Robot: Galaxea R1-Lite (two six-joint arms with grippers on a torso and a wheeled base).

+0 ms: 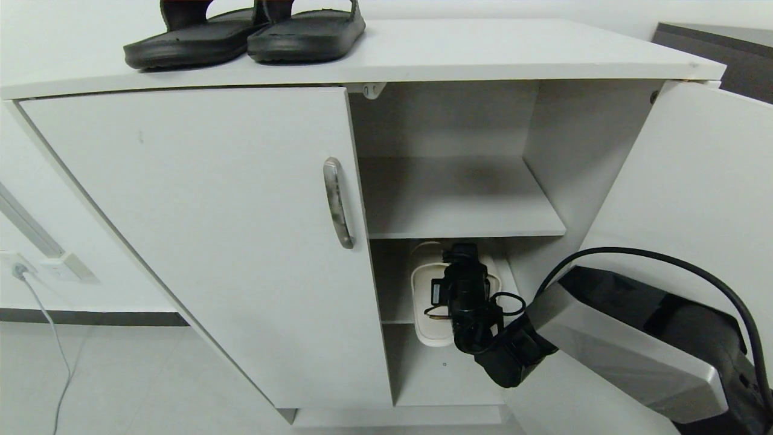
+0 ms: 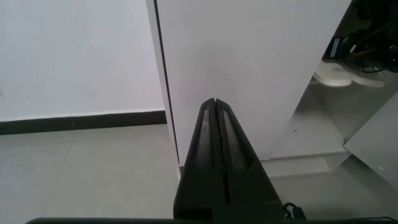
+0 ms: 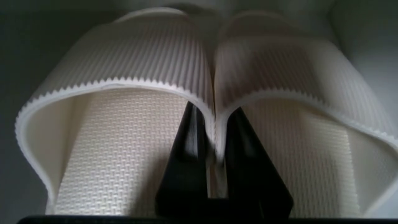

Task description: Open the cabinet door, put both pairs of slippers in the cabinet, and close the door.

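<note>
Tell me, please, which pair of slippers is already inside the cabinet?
The white ribbed pair, pinched by the right gripper in the lower compartment; the black pair sits on top of the white cabinet.

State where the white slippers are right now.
Head view, right of centre: the white slippers are in the open right half of the cabinet, below the shelf, with the right gripper clamped on their straps.

Blk slippers (image 1: 241,36); cream ribbed slippers (image 3: 149,68); wht cabinet (image 1: 181,211), silver handle (image 1: 338,202).
</note>
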